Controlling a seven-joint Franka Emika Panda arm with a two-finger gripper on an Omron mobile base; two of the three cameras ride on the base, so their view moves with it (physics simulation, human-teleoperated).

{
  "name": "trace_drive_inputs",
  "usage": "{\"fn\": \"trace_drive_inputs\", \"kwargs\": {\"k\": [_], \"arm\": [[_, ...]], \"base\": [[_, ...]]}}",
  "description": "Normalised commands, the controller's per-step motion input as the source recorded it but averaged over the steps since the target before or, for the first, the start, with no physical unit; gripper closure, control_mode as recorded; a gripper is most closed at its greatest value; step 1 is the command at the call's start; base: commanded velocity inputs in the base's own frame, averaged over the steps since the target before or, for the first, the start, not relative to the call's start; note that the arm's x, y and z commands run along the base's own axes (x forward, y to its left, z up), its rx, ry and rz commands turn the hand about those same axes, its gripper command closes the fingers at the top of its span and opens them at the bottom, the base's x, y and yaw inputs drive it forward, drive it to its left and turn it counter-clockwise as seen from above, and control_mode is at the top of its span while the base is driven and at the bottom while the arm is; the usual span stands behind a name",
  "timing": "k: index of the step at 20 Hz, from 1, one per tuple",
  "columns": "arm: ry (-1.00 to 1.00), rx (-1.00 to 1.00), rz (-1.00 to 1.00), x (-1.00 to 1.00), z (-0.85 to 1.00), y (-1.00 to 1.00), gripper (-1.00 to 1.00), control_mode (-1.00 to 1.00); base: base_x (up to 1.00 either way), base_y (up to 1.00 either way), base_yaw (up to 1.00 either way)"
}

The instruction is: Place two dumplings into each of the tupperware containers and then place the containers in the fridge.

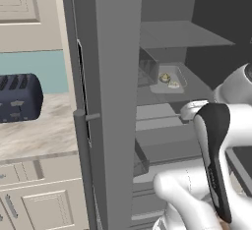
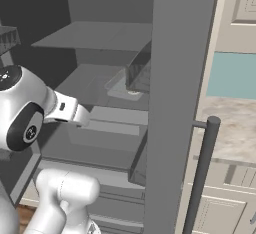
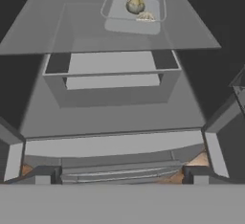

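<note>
The fridge (image 1: pixel 162 37) stands open, its door (image 1: pixel 108 101) swung out toward me. On a middle shelf (image 3: pixel 57 31) sits one tupperware container (image 3: pixel 134 7), also seen as a clear box (image 1: pixel 170 80) from the left base view. Inside it lie two dumplings: a tan one (image 3: pixel 136 5) and a paler one (image 3: pixel 146 16) beside it. My gripper (image 3: pixel 122 177) is open with nothing between its fingertips (image 3: pixel 43 175). It hangs in front of the fridge, well back from and below the container. In the right base view the container (image 2: pixel 122 89) is partly hidden behind a door bin.
A drawer (image 3: pixel 112 74) sits under the shelf, with lower shelves beneath it. The door's bar handle (image 1: pixel 83 165) and door bins (image 1: pixel 147 69) stand to the left. A dark blue toaster (image 1: pixel 19 97) sits on the marble counter (image 1: pixel 44 135) beside the fridge.
</note>
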Motion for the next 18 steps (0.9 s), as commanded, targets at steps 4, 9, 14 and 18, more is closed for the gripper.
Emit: {"fn": "trace_drive_inputs", "kwargs": {"k": [4, 9, 14, 18], "arm": [[0.0, 0.0, 0.0, 0.0, 0.0, 0.05, -1.0, -1.0], [0.01, 0.0, 0.0, -0.01, 0.0, 0.01, -1.0, -1.0], [0.0, 0.0, 0.0, 0.0, 0.0, 0.0, -1.0, 1.0], [0.0, 0.0, 0.0, 0.0, 0.0, 0.0, -1.0, 1.0]], "base": [[0.0, 0.0, 0.0], [0.0, 0.0, 0.0], [-0.39, 0.01, 0.0], [-0.99, 0.02, -0.05]]}}
